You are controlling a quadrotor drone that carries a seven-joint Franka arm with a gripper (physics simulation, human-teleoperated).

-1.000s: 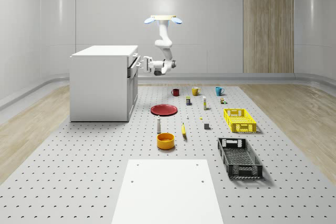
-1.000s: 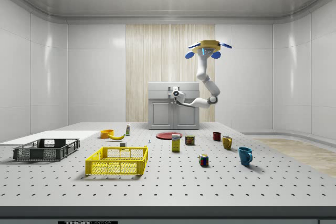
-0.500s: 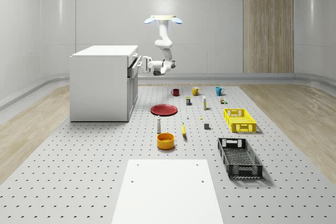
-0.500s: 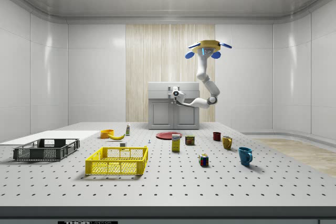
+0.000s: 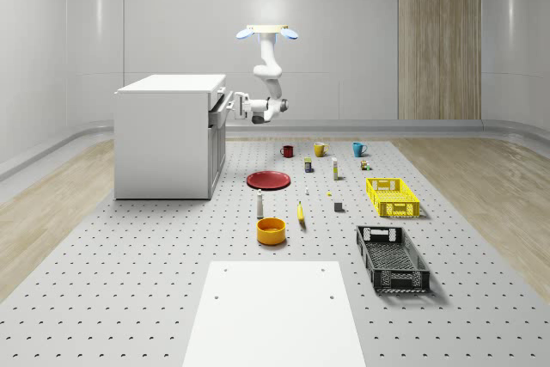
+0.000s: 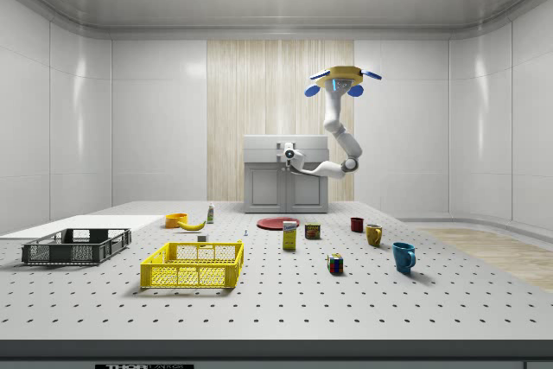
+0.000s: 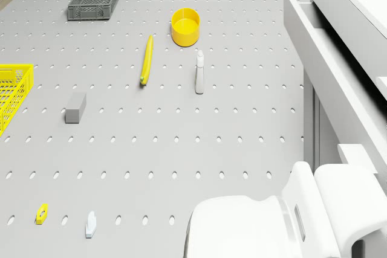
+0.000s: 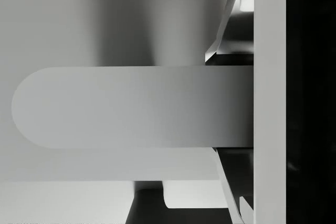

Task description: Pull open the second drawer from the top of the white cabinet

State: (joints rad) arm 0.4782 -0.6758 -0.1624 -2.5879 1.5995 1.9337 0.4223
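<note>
One drawer: a drawer (image 5: 220, 107) near the top of the white cabinet (image 5: 168, 137) stands slightly proud of the cabinet front; from these views it cannot be settled whether it is the second from the top.
Cabinet: it sits at the far left of the counter (image 5: 155, 247) in the whole-scene view, with its drawer fronts facing the scattered objects.
Drone: the drone (image 5: 268, 33) hovers in the air just off the cabinet's front, above the far end of the counter, its arm (image 5: 270, 75) bent down and back toward the drawers.
Claw: the claw (image 5: 234, 107) is at the drawer front, level with the protruding drawer. The wrist view shows a rounded grey handle bar (image 8: 131, 107) passing between dark finger pads (image 8: 231, 40), so it appears clenched on the handle.
Drone view: the open drawer's edge (image 7: 314, 34) juts out over the counter beside the arm's white casing (image 7: 272, 222).
Handling: judged from its look, the drawer is a stiff, rigid box on slides, likely light when empty and moving only straight out; the smooth bar could slip if gripped loosely.
Where to hold: mid-handle, fingers across the bar, pulling square to the front so that the drawer does not rack.
Risk: a sideways tug from the hovering drone could jam the slides.
Nearby: a red plate (image 5: 268, 180) lies on the counter, well apart from the cabinet.
</note>
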